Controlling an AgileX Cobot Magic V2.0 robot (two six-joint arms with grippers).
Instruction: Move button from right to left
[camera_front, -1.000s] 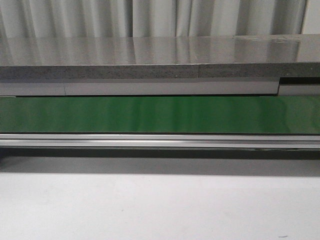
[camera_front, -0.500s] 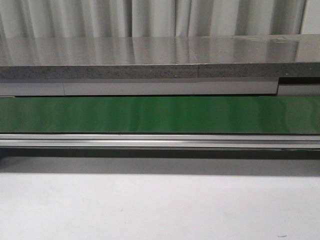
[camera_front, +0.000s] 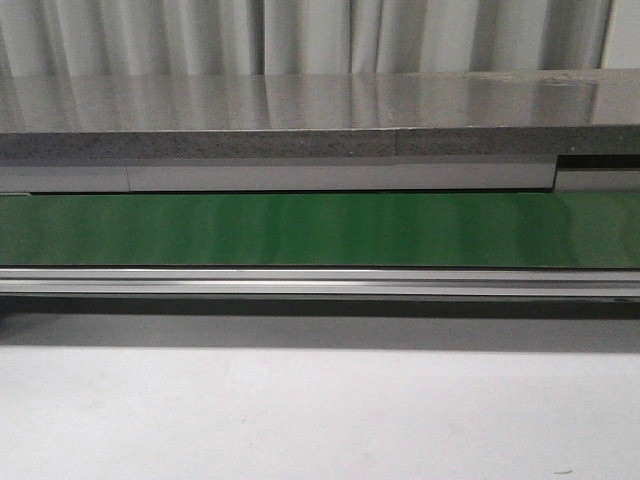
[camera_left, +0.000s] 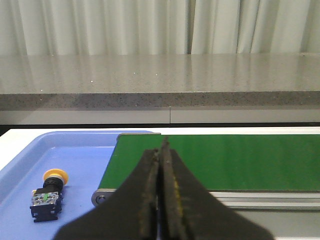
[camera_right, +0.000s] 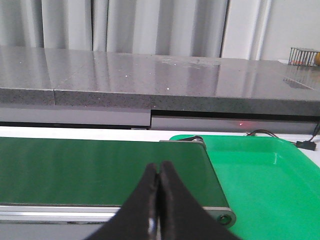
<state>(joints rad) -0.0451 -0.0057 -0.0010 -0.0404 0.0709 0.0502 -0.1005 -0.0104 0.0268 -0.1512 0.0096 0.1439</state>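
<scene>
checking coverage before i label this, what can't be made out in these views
- Front view: button, both trays and both grippers out of frame; only the conveyor belt shows.
- Left wrist view: blue tray cut off by the edge; button markings too small.
- Right wrist view: green tray partly cut off.

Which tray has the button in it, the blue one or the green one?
The blue tray, seen by the left wrist camera. The button lies in it beside the belt's end. The green tray shows nothing inside.

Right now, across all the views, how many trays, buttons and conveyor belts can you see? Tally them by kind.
Trays: 2, a blue tray and a green tray
Buttons: 1, the button lying in the blue tray
Conveyor belts: 1, the green belt
Total: 4
</scene>
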